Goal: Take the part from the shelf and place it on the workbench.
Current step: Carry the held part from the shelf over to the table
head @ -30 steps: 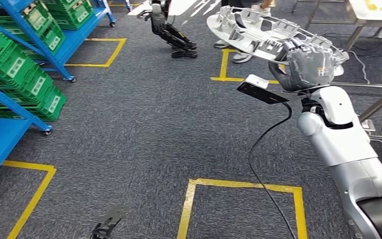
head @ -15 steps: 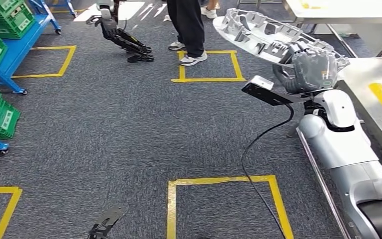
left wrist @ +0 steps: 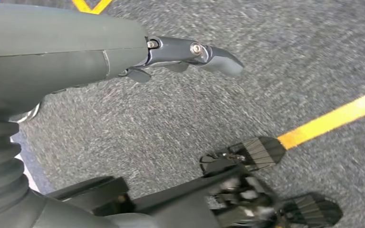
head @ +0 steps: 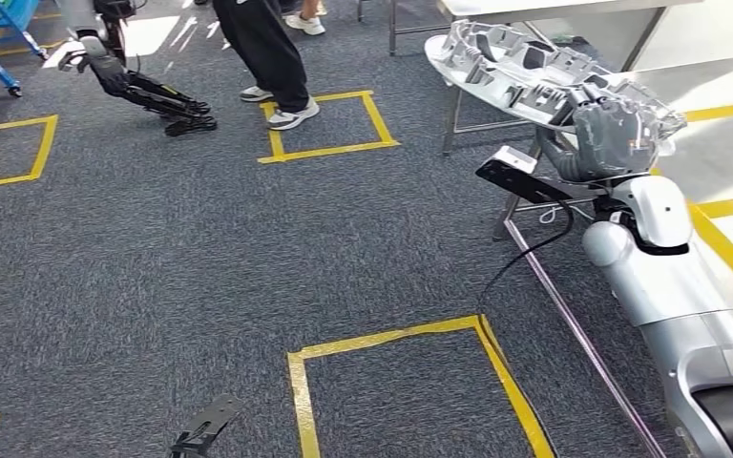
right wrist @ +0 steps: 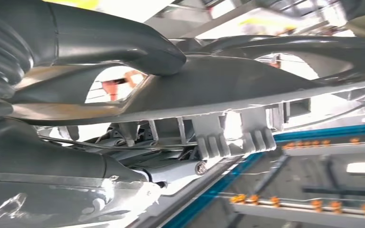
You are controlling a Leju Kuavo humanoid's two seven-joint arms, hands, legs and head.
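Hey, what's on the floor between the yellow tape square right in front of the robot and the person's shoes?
In the head view, just bare grey carpet lies between the near yellow square and the person's shoes.

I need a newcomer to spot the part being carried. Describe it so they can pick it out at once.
Start at the steel workbench with yellow tape along the right side of the head view. Just in front of it, the robot's silver right arm rises, and its right hand grips the part by its near edge. It is a long, pale grey moulded panel full of ribs and cut-outs, held above the carpet.
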